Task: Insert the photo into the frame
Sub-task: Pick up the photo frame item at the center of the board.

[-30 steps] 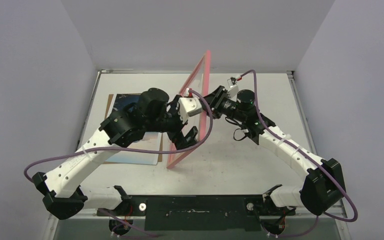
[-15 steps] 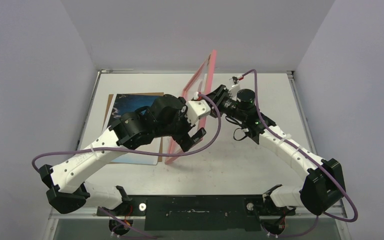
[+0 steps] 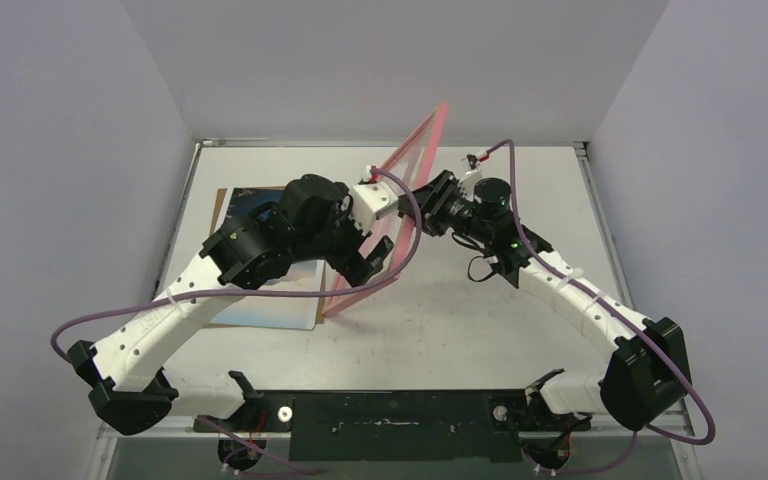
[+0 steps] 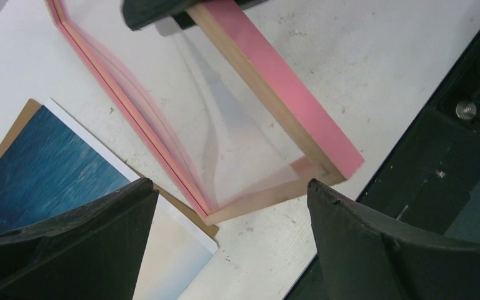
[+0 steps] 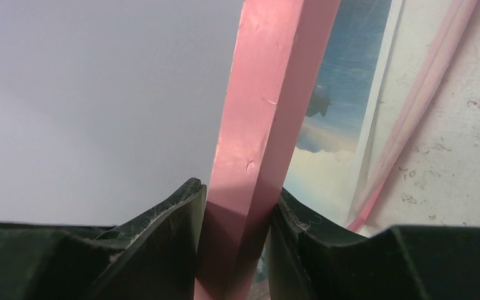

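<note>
The pink frame point(image 3: 440, 112) stands tilted on its lower rail in mid-table. My right gripper point(image 3: 422, 196) is shut on its upper side rail; the right wrist view shows both jaws point(image 5: 237, 194) pressed on the pink rail point(image 5: 275, 94). The photo point(image 3: 278, 296), blue sky with pale clouds at the near end, lies flat on the brown backing board point(image 3: 222, 200) to the left of the frame. My left gripper point(image 3: 368, 262) hovers open and empty beside the frame's lower part. In the left wrist view point(image 4: 232, 182) its fingers straddle the frame's near corner point(image 4: 269, 194), with the photo point(image 4: 50, 169) below left.
The brown backing board point(image 4: 194, 215) sticks out from under the photo next to the frame's corner. The black base plate point(image 3: 390, 420) runs along the table's near edge. Grey walls close in the back and both sides. The left arm's purple cable loops in front of the frame.
The frame's top has swung to the right and its lower corner has slid left and back. The left gripper has drawn back a little toward the left, still open.
</note>
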`<state>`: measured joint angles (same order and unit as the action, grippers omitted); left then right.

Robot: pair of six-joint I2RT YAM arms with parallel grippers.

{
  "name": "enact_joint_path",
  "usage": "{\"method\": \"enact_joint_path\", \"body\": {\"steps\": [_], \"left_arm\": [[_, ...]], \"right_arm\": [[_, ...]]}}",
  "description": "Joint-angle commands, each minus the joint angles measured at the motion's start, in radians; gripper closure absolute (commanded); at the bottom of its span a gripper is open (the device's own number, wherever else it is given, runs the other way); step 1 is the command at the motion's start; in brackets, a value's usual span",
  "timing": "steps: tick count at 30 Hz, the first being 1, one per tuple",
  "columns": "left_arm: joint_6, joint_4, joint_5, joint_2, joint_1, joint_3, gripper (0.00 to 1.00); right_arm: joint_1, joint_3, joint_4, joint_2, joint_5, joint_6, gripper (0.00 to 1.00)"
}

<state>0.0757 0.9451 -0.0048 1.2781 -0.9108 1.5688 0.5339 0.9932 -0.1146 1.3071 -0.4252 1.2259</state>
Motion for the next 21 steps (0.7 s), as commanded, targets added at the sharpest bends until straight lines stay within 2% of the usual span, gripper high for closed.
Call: {"method": "enact_joint_path", "body": {"steps": [1,12,21], "left_arm": [[-0.05,-0.088,0.053,-0.036,0.065,0.058,0.11],[-0.151,-0.095,0.155,0.0,0.071,0.079,0.07],[-0.154,-0.095,0.079,0.063,0.058,0.09,0.13]], "right_arm": [[0.013,0.045,-0.066,-0.024,-0.067,-0.071,0.64],[0.014,0.041,-0.069,-0.028,-0.07,-0.069,0.64],[0.013,0.032,-0.081,-0.029,-0.071,-0.068,0.64]]}}
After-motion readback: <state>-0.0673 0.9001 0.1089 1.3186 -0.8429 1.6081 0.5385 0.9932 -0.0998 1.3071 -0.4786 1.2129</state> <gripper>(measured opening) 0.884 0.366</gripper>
